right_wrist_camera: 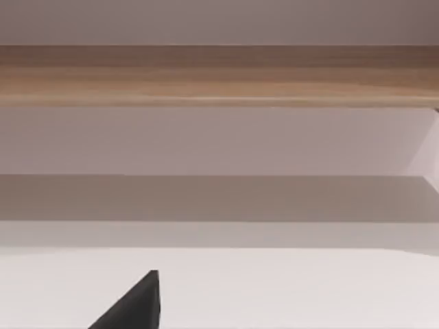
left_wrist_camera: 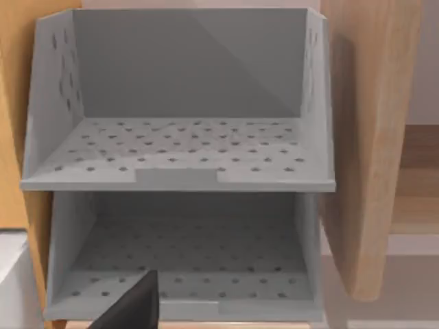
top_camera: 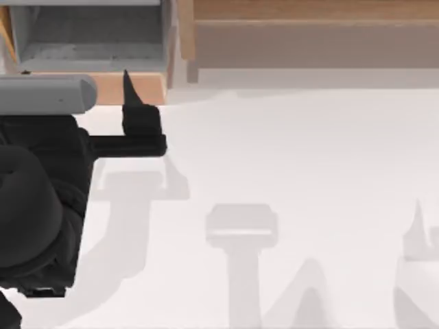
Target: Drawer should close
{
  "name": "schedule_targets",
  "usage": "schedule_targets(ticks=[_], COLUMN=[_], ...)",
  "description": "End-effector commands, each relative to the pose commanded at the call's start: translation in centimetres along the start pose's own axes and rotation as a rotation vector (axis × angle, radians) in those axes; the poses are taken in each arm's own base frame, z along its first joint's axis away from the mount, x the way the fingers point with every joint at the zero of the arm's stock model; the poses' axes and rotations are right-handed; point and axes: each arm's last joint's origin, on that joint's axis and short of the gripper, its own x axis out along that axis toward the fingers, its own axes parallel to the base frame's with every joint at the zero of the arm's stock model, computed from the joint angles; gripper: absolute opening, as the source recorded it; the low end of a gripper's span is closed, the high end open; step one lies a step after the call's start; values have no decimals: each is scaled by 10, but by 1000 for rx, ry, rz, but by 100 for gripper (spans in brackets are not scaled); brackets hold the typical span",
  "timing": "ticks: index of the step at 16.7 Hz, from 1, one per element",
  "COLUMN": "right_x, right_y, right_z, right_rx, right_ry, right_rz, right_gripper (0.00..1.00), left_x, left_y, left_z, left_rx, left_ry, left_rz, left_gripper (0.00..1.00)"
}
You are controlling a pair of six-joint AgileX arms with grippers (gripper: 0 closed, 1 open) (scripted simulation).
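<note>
The drawer [top_camera: 96, 48] stands shut at the table's back left, its light tan front panel [top_camera: 137, 88] under a grey tray. My left gripper [top_camera: 127, 86] is at that front panel, with its dark tip against the panel's outer face. In the left wrist view, the left gripper [left_wrist_camera: 137, 308] points toward the lower grey perforated tray [left_wrist_camera: 185, 257], which lies under a second grey perforated shelf [left_wrist_camera: 178, 147]. My right gripper [right_wrist_camera: 134, 305] is parked over bare table, facing the cabinet.
The long wooden cabinet body [top_camera: 315, 38] runs along the back edge to the right of the drawer, and it also spans the right wrist view [right_wrist_camera: 219, 75]. A wooden side wall [left_wrist_camera: 370, 137] stands beside the drawer. The white table [top_camera: 288, 151] lies in front.
</note>
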Motion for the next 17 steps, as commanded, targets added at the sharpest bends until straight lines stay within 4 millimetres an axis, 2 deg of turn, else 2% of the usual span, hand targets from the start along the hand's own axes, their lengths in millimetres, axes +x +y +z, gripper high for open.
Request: schedule_targets(ticks=[2, 7, 10, 14, 17], right_x=[0, 0, 0, 0, 0], right_y=[0, 0, 0, 0, 0], right_z=[0, 0, 0, 0, 0], right_rx=[0, 0, 0, 0, 0], right_ry=[0, 0, 0, 0, 0], right_rz=[0, 0, 0, 0, 0], right_gripper=[100, 100, 100, 100, 100], left_x=[0, 0, 11, 44, 71], left_y=[-7, -6, -1, 23, 57], left_z=[2, 1, -9, -39, -69], left_rx=[-3, -1, 67, 276, 476], left_ry=[-2, 0, 11, 52, 100], left_rz=[0, 1, 8, 17, 7], left_gripper=[100, 100, 100, 100, 100])
